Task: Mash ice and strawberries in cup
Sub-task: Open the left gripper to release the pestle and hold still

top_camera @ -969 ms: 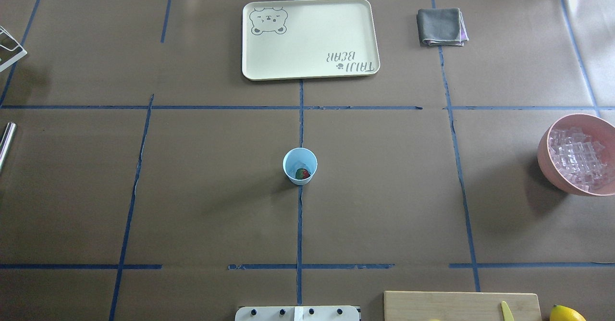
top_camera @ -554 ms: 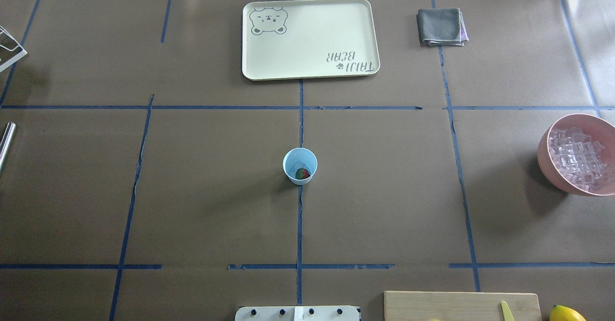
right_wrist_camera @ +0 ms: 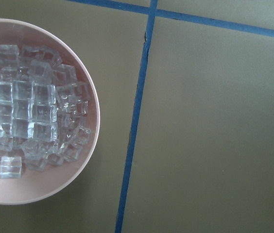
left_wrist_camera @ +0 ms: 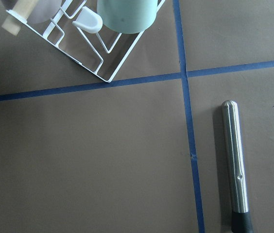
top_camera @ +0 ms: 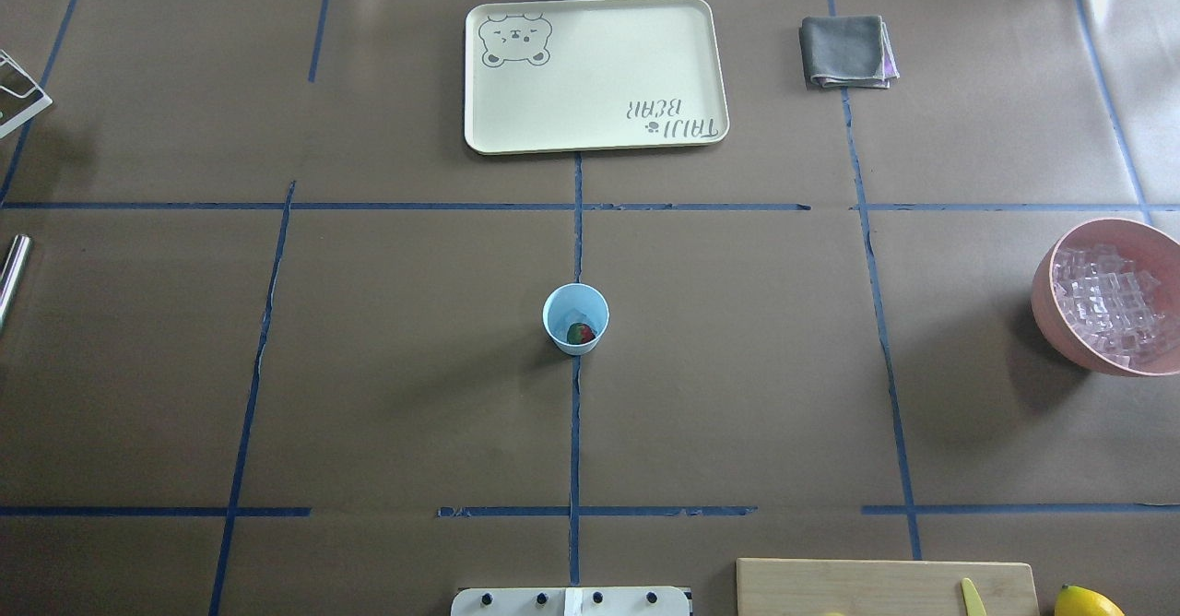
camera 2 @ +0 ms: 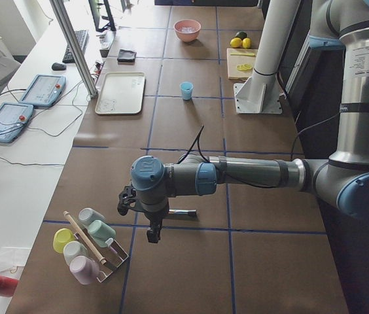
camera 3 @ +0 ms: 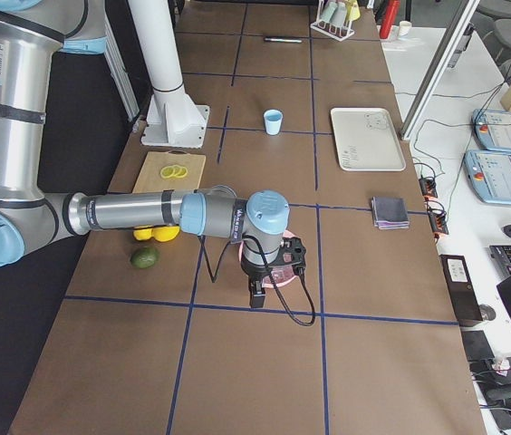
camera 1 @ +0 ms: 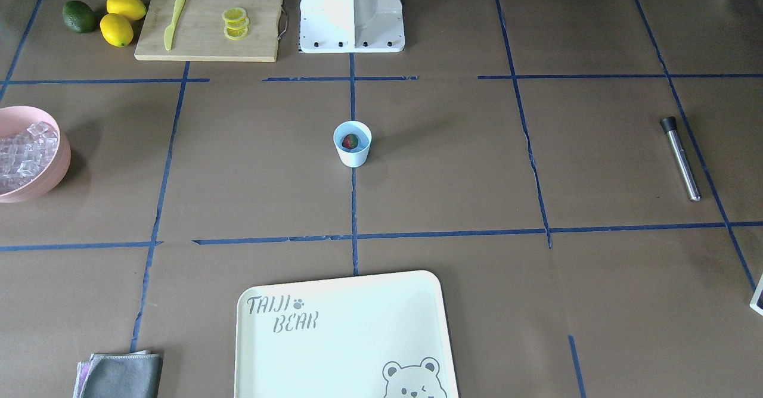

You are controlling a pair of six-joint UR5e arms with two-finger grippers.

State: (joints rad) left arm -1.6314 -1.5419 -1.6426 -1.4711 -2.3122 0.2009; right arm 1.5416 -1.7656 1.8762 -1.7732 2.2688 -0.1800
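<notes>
One light-blue cup holds one strawberry. One pink bowl carries a heap of ice cubes, too many to count. One bamboo cutting board bears three lemon slices and one yellow knife; beside it lie two whole lemons and one avocado. There is also one cream tray, one folded grey cloth and one steel muddler.

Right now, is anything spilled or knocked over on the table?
Nothing looks spilled or knocked over. The cup stands upright with the strawberry inside, the ice sits in the pink bowl, and the steel rod lies flat beside the blue tape.
</notes>
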